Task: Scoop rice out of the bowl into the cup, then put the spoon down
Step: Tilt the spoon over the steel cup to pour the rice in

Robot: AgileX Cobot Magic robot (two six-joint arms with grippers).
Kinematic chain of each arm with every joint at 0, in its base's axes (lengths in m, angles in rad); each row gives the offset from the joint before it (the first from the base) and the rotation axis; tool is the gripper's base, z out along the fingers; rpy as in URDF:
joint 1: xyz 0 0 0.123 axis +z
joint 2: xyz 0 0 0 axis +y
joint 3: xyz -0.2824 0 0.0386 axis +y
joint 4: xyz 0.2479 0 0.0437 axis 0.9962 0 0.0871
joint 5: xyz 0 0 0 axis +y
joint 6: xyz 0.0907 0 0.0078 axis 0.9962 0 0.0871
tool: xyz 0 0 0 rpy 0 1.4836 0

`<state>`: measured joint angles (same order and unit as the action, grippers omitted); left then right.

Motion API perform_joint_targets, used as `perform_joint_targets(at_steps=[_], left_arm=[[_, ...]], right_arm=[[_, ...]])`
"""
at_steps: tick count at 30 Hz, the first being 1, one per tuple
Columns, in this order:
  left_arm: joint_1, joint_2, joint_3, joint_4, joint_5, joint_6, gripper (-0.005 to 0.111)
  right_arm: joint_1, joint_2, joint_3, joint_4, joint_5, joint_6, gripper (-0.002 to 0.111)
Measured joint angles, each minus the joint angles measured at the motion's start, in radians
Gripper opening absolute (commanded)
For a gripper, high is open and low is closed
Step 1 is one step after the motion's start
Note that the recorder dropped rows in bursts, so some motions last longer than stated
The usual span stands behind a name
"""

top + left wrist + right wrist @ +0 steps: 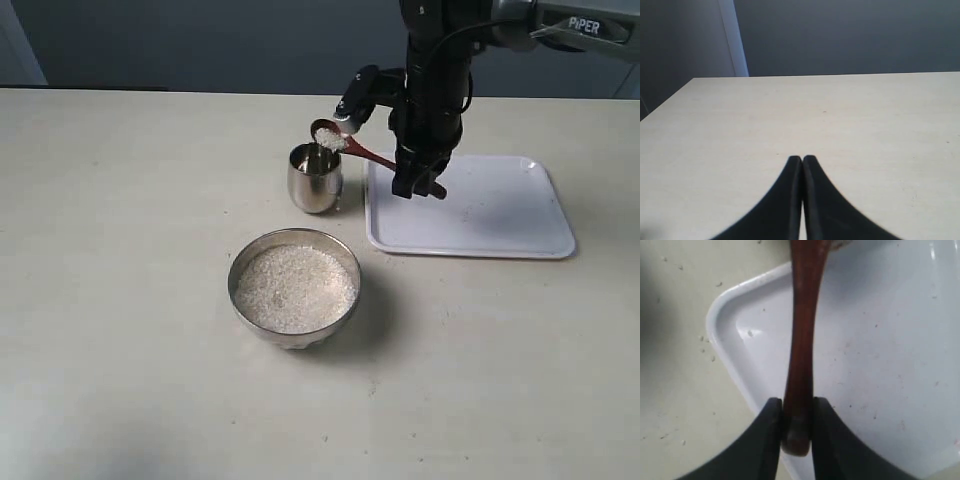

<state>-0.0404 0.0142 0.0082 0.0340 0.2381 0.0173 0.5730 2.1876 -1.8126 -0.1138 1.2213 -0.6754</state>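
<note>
The steel bowl (343, 292) sits mid-table, filled with white rice (294, 288). Behind it stands the small steel cup (314, 180). My right gripper (414, 185) is shut on the handle end of the dark wooden spoon (370, 155), whose scoop, heaped with rice, hangs just over the cup's rim. In the right wrist view the spoon handle (802, 340) runs up from between the fingers of the gripper (798, 407), above the tray corner. My left gripper (802, 159) is shut on nothing, over bare table, and does not show in the exterior view.
A white tray (500, 215) lies to the right of the cup, partly under the right arm. A few stray grains lie on the table (675, 365) beside the tray corner. The table's far edge (840, 75) meets a dark wall.
</note>
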Motion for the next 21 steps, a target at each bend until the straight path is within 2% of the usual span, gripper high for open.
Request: perform_joint_targets(at_steps=[21], left_arm=[[0.0, 0.0, 0.0, 0.0, 0.0, 0.0, 0.001]], right_arm=[[0.0, 0.067, -0.063, 0.039, -0.125, 0.002, 0.0]])
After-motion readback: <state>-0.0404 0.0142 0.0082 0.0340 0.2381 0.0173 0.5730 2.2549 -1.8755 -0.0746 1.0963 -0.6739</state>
